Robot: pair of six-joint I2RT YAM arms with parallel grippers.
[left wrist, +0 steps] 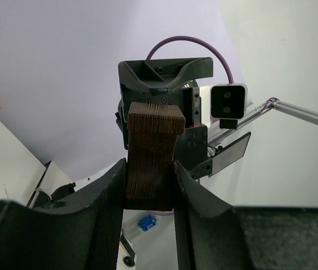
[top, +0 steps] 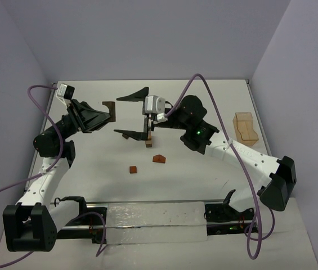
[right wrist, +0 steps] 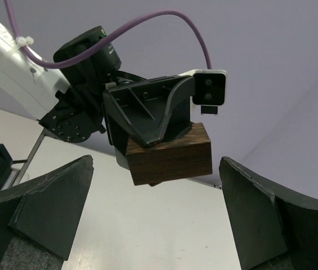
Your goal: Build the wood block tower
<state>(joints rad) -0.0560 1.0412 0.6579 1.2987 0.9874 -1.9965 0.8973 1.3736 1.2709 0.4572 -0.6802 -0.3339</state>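
Left gripper (left wrist: 150, 171) clamps a dark block (left wrist: 153, 129), raised left of the tower (top: 149, 140). Between them, right gripper (top: 131, 115) gapes wide.

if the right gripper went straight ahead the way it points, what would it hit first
Probably the dark wooden block held in the left gripper: it sits straight ahead, centred between the open fingers of the right gripper. How far off is unclear.
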